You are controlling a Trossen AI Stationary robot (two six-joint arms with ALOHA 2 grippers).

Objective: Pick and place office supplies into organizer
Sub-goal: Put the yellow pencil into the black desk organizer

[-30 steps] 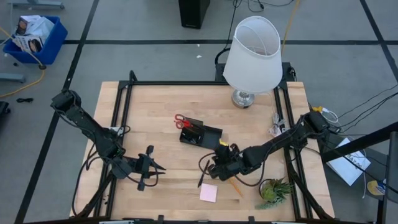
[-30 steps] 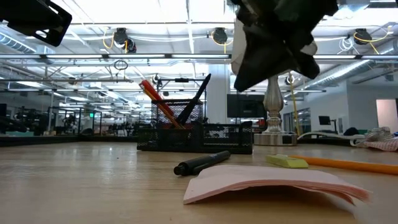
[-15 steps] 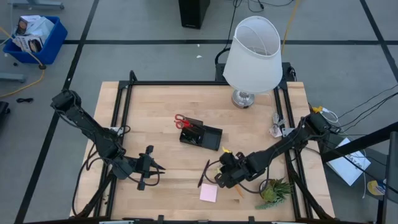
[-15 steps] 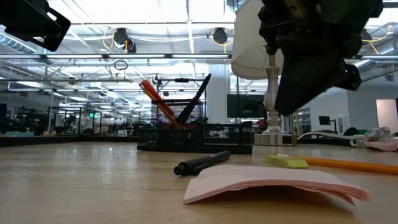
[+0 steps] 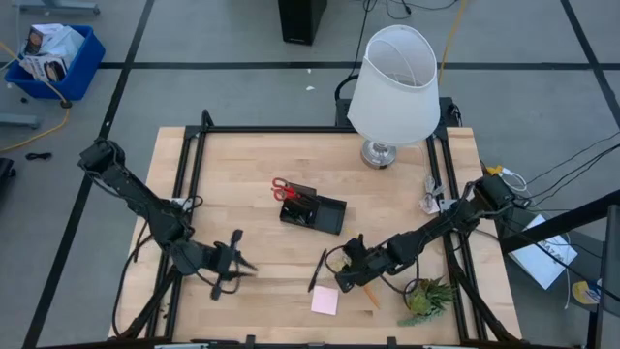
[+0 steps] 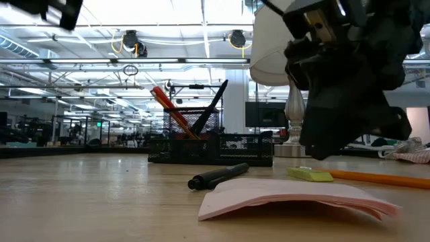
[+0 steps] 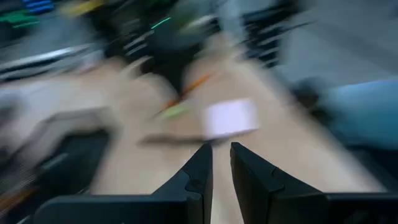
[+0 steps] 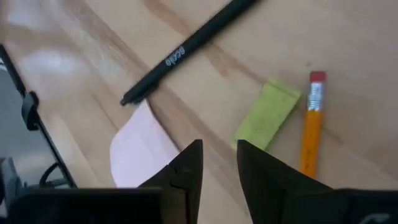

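Observation:
The black organizer (image 5: 312, 207) stands mid-table with the red-handled scissors (image 5: 281, 187) and a black pen upright in its taller section (image 6: 191, 128). A black pen (image 8: 186, 53), a yellow-green eraser (image 8: 267, 115), an orange pencil (image 8: 311, 124) and the pink sticky-note pad (image 8: 140, 149) lie flat on the wood near the near edge. My right gripper (image 8: 217, 149) hangs over them, between pad and eraser, with a narrow gap between its fingers and touching nothing. My left gripper (image 5: 232, 269) is in the air over the near left of the table, fingers slightly apart, and holds nothing.
The white-shaded lamp (image 5: 392, 85) stands at the far edge. A small green potted plant (image 5: 427, 296) sits at the near right corner, close to my right arm. Bare wood lies between the two grippers and on the table's left half.
My right gripper has moved from beside the organizer toward the near edge and come down over the eraser, pencil and pad. My left gripper has shifted slightly toward the near edge and is blurred with motion. The supplies on the table have stayed put.

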